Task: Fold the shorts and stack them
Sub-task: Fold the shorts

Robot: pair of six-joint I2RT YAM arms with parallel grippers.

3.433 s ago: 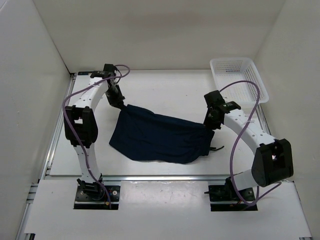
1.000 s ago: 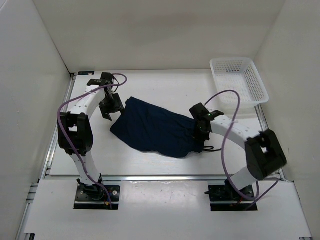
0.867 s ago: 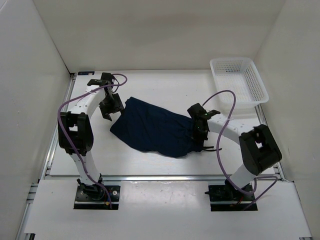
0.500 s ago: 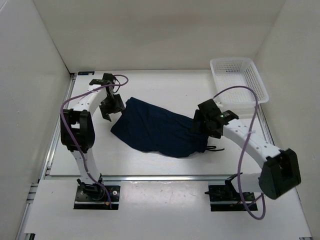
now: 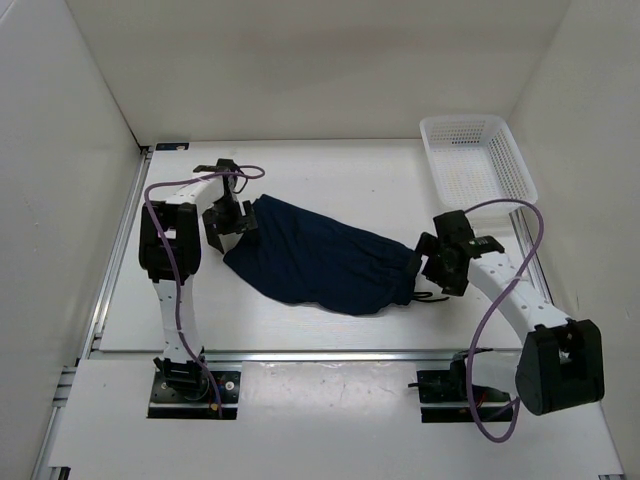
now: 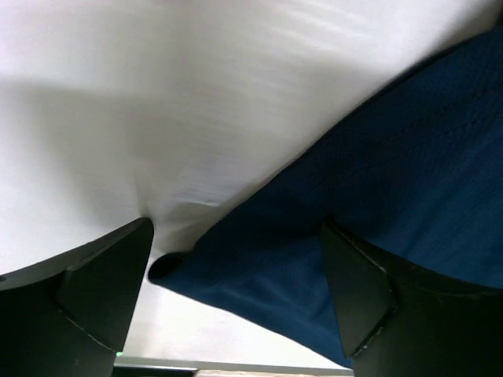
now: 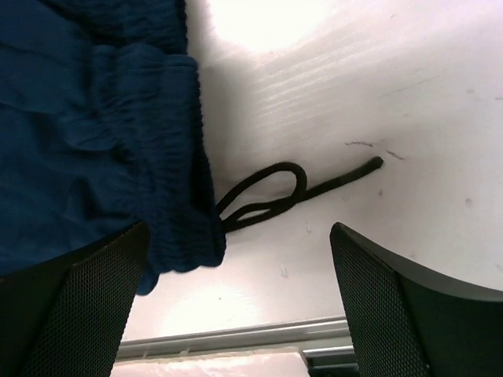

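The shorts (image 5: 318, 264) lie loosely spread near the middle of the bench (image 5: 330, 170), running in the top view from about 10 o'clock to about 4 o'clock, already folded in half lengthwise. The white basket (image 5: 520, 172) sits well apart in the bench's 1 o'clock corner.

The left hand (image 5: 228, 222) is at the cloth's 10 o'clock end. Its wrist view shows the jaws wide, holding nothing, with the hem's edge crossing the gap on a slant and bare bench on the 9 o'clock side. The right hand (image 7: 237, 228) is at the 4 o'clock end, also wide and empty. The gathered waistband (image 7: 169, 149) lies towards its 9 o'clock finger, and the drawstring (image 7: 267, 200) loops across the gap towards 3 o'clock.

The likeliest slip is on the right. If that hand closes where it stands, it could catch only the drawstring or the very corner of the waistband, and lifting would then pull the cord out or let the cloth drop. On the left, the slanted hem means a pinch may take just one layer. The two ends would then rise unevenly, giving a skewed, bunched fold.
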